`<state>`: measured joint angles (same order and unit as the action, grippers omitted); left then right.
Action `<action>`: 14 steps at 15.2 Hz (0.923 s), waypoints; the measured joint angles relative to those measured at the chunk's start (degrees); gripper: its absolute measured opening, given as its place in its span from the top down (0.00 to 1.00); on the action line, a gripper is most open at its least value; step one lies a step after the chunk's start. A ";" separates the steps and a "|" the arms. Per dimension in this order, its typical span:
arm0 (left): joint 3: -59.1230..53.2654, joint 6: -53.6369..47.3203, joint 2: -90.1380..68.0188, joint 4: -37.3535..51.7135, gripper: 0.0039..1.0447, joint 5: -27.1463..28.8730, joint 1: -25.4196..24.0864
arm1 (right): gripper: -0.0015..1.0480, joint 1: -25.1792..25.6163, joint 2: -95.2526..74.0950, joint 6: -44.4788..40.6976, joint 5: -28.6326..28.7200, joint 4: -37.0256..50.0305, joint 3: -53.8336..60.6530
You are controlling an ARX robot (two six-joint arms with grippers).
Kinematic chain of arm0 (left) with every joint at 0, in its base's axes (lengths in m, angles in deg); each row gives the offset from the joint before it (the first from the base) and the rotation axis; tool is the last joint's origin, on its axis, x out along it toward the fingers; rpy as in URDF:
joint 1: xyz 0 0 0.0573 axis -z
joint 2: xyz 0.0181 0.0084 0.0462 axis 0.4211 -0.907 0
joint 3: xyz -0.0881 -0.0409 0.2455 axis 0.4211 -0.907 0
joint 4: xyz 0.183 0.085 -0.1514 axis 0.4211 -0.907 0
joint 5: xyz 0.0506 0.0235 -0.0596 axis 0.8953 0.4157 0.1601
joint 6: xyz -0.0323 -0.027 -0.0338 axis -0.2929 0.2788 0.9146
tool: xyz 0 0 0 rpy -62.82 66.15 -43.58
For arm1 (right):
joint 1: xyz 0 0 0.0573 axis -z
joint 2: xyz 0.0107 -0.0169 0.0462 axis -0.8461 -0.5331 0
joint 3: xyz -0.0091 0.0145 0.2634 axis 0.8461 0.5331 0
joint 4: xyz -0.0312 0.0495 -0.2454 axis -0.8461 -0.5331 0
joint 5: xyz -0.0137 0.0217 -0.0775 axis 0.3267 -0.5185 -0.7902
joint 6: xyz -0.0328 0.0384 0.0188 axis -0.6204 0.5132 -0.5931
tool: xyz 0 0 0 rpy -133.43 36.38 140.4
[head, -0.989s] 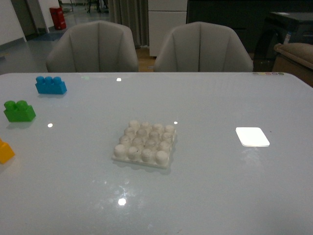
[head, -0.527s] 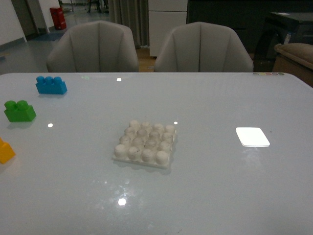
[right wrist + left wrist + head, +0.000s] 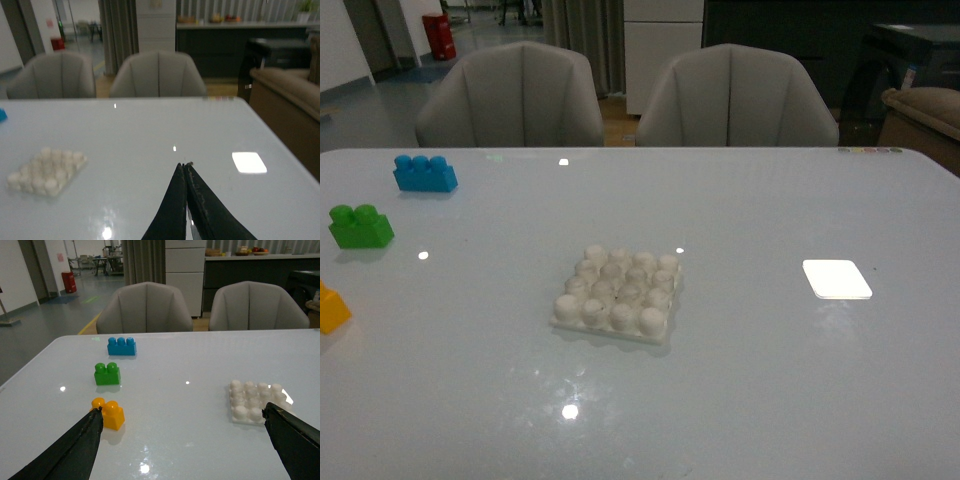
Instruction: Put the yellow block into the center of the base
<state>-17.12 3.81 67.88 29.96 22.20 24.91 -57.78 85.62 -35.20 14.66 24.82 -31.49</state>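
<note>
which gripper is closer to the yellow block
Left. The left gripper, open, has the yellow block just by one fingertip. The right gripper, shut, is near the bright patch, with that block outside its view.

Glossy white desk (image 3: pixel 770 400). Blue three-stud brick (image 3: pixel 424 173) sits at far left, with the green two-stud brick (image 3: pixel 360 226) nearer than it, the two apart. Flat bright white square patch (image 3: pixel 836 279) is on the desk's right side, well apart from the bricks. Two grey chairs stand behind the far edge: left chair (image 3: pixel 510 95), right chair (image 3: pixel 735 95). White cabinet (image 3: pixel 663 40) is further back between them. Red object (image 3: pixel 438 36) on the floor at far left, too small to identify. Beige sofa (image 3: pixel 925 105) at right.
</note>
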 joint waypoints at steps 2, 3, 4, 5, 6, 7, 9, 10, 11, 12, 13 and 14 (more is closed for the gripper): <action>0.00 0.00 0.00 0.07 0.06 -0.04 0.00 | 0.98 0.00 0.37 0.00 -0.11 -0.39 0.00; 0.00 -0.02 0.00 0.02 0.06 -0.09 0.00 | 0.98 0.00 0.42 0.00 -0.11 0.17 0.00; 0.00 -0.02 0.00 -0.02 0.06 -0.09 0.00 | 0.98 0.00 0.42 0.00 -0.09 -0.04 0.00; 0.00 -0.02 0.00 0.02 0.06 -0.07 0.00 | 0.94 0.00 0.42 -0.07 -0.09 0.02 0.00; 0.00 0.00 0.00 0.00 0.06 -0.07 0.00 | 0.81 0.00 0.42 -0.07 -0.11 0.02 0.00; 0.00 0.00 0.00 0.02 0.06 -0.07 0.00 | 0.67 0.00 0.42 -0.07 -0.11 0.00 0.00; 0.00 0.02 -0.02 -0.24 0.06 -0.17 0.00 | 0.44 0.00 0.42 -0.07 -0.11 0.00 0.00; 2.71 0.33 -3.21 -8.28 0.06 -4.68 -1.66 | 0.33 0.00 0.42 -0.07 -0.13 -0.02 0.00; 5.03 0.39 -9.18 -9.79 0.06 -7.32 -2.36 | 0.25 0.00 0.42 -0.07 -0.09 0.02 0.00; 6.10 0.52 -12.81 -7.17 0.06 -8.02 -2.67 | 0.16 0.00 0.42 -0.07 -0.11 0.02 0.00; 7.02 0.55 -16.31 -3.41 0.06 -9.33 -3.41 | 0.09 0.00 0.42 -0.07 -0.11 0.02 0.00; 7.69 0.55 -19.39 0.33 0.06 -10.19 -4.11 | 0.04 0.00 0.42 -0.02 -0.11 -0.02 0.00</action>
<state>-9.43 4.36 48.49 30.29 12.01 20.80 -57.78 86.04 -35.22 14.55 24.80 -31.49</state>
